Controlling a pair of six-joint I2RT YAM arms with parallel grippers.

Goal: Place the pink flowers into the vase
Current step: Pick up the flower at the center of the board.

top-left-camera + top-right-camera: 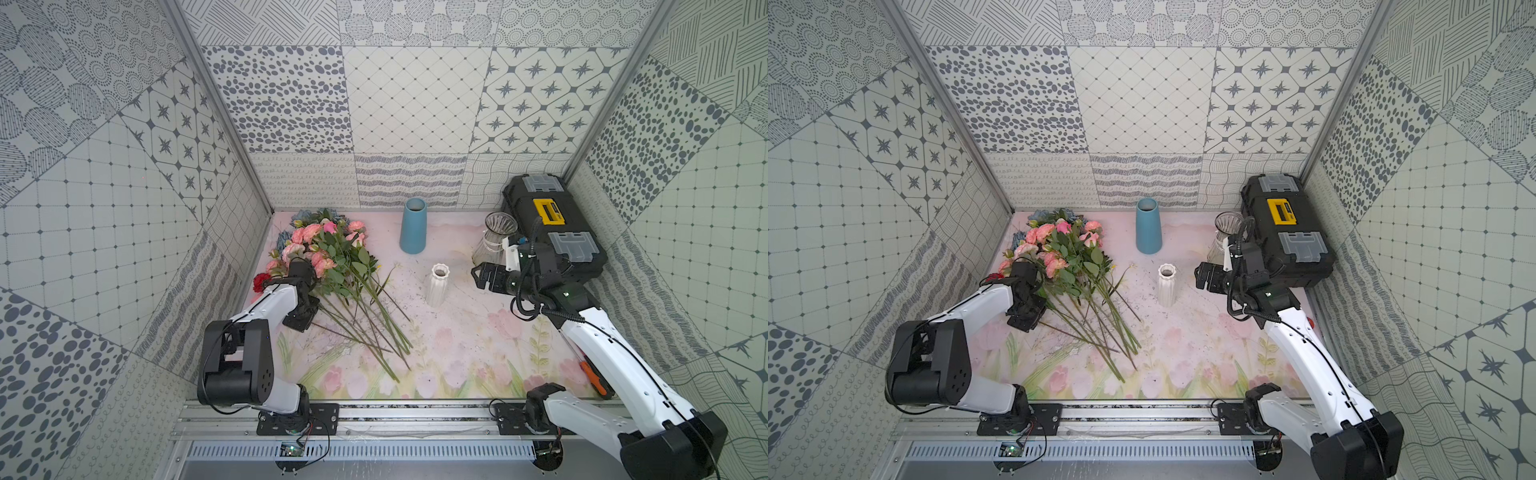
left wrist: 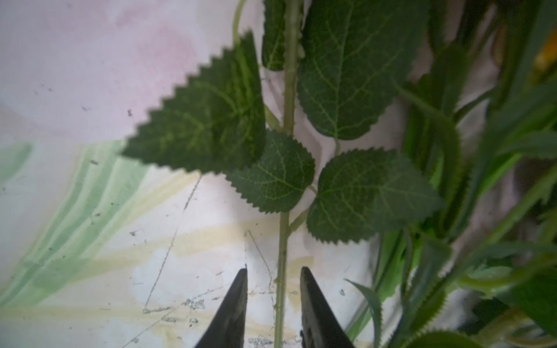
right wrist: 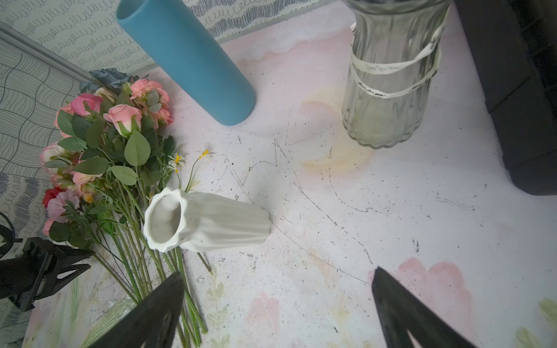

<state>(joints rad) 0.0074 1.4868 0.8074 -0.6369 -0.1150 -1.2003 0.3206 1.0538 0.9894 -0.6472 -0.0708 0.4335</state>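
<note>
- The pink flowers lay in a loose bundle on the left side of the floral-printed worktop. Their blooms pointed toward the back wall and their long green stems fanned toward the front edge. None was in a vase.
- The left hand pointed down over the bundle, just past the blooms in both top views. Its wrist view showed the two black fingers narrowly parted with one green stem running between them. A sliver of worktop showed on either side, so neither finger touched the stem.
- Serrated green leaves filled the wrist view just beyond the fingertips.
- The right hand hovered over the worktop's right half, jaws spread wide with nothing between them. It was near the white ribbed vase and just in front of the clear glass vase.
- All three vases stood upright. The blue vase was near the middle of the back wall and the white one at mid-worktop, right of the stems. The glass one, tied with a pale ribbon, stood just beside a black toolbox in the back right corner.
- Dusty blue-grey flowers sat at the back of the bundle, and a red bloom at its left edge.
- An orange-handled tool lay at front right, partly hidden by the right arm.
</note>
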